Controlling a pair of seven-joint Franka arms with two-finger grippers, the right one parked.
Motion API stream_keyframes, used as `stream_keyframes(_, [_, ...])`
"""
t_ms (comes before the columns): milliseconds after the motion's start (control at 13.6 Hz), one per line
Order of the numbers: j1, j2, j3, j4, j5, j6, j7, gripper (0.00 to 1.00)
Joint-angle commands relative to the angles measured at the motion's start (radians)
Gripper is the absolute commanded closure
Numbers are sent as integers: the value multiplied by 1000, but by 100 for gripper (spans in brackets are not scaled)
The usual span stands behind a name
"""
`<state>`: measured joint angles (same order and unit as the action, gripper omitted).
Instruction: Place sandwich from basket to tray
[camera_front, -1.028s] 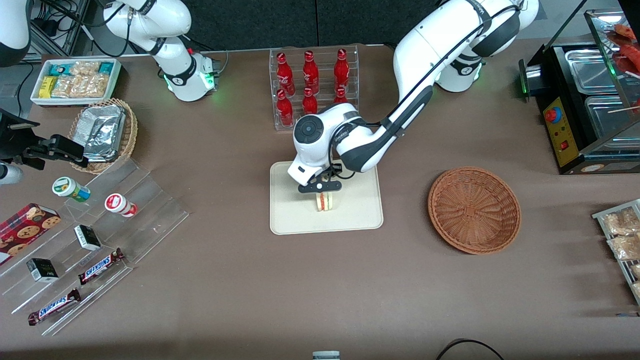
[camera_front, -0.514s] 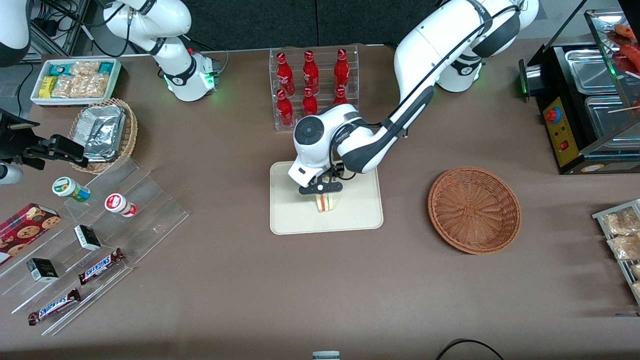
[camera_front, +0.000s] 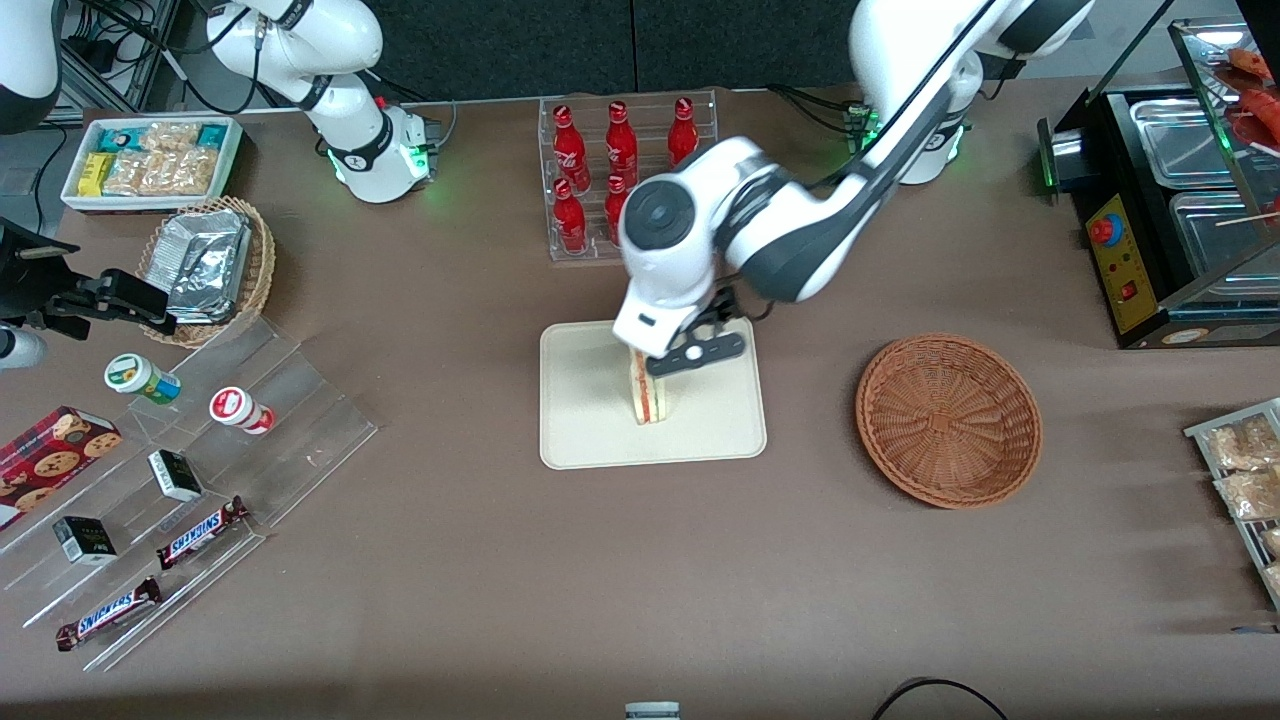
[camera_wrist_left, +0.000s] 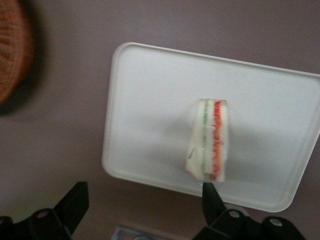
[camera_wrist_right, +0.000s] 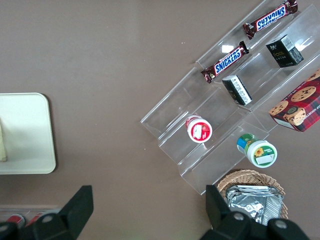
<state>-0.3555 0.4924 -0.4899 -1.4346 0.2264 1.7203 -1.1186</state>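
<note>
The sandwich (camera_front: 648, 396) stands on its edge on the cream-white tray (camera_front: 590, 440), its red and green filling showing; it also shows in the left wrist view (camera_wrist_left: 210, 146) on the tray (camera_wrist_left: 145, 100). The left arm's gripper (camera_front: 690, 352) is open and empty, raised above the tray's edge farther from the front camera, clear of the sandwich. Its dark fingertips (camera_wrist_left: 211, 199) stand wide apart in the wrist view. The reddish-brown wicker basket (camera_front: 948, 418) sits empty beside the tray, toward the working arm's end; its rim shows in the wrist view (camera_wrist_left: 14, 55).
A clear rack of red bottles (camera_front: 620, 160) stands just farther from the camera than the tray, under the arm. A tan basket of foil packets (camera_front: 208, 262), a snack box (camera_front: 150, 160) and a clear stepped display (camera_front: 190, 470) lie toward the parked arm's end. A black food warmer (camera_front: 1170, 200) stands at the working arm's end.
The gripper has let go of the sandwich and risen away from it, moving farther from the camera. The sandwich stays standing on the tray.
</note>
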Motion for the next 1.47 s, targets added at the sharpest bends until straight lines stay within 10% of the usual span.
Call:
stream_keyframes(0, [88, -125, -3, -53, -53, -77, 103, 0])
stream_keyframes(807, [430, -369, 5, -46, -134, -343, 647, 0])
stream_keyframes(1394, [276, -494, 479, -52, -203, -447, 1056, 0])
